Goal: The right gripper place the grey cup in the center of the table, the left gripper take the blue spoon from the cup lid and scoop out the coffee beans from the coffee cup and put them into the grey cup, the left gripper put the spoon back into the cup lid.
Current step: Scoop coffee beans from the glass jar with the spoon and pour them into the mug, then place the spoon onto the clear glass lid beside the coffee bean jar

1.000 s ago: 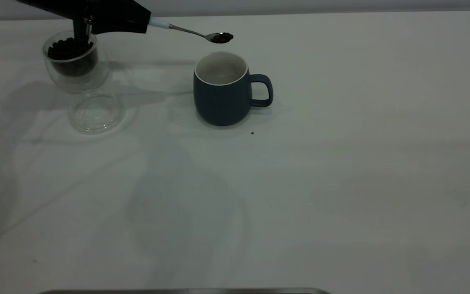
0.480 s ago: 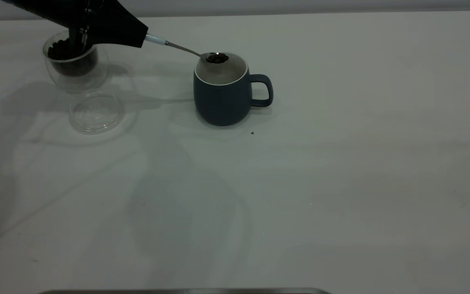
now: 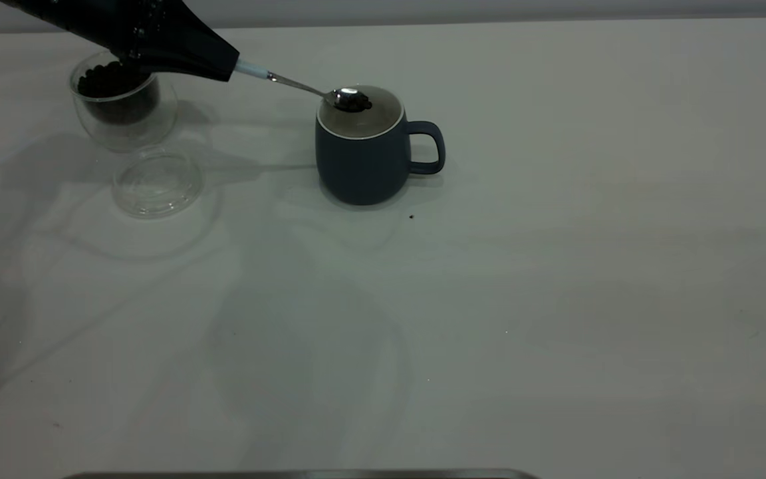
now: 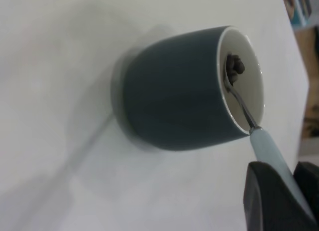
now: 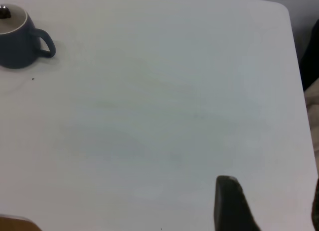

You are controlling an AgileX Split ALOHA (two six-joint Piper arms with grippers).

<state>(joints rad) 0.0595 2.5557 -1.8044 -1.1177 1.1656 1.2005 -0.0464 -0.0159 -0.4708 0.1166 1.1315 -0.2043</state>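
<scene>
Left gripper (image 3: 227,65), upper left of the exterior frame, is clenched on the pale handle of the spoon (image 3: 303,86); the shaft slopes down to the right and the bowl sits inside the mouth of the cup (image 3: 363,159), upper centre, just below the rim. The wrist view shows the neck lying close on the whitish rim (touching or a hair clear, cannot tell) with a few beans (image 4: 234,67) in the bowl. Glass cup (image 3: 122,106) with its dark load of beans stands far upper left, partly behind the arm; the clear lid (image 3: 157,183) lies just below it on the table (image 3: 556,299), no spoon on it. Handling, as a judgement: the spoon is light, stiff and slick at the metal, so the hold far back on the handle is right but gives a long lever; beans are loose and roll off at a small tilt. The ceramic cup is heavy enough to stay put under a light nudge, the glass fragile. Right gripper (image 5: 234,206) sits at the lower right of its own view, well apart from the cup; it is part open.
</scene>
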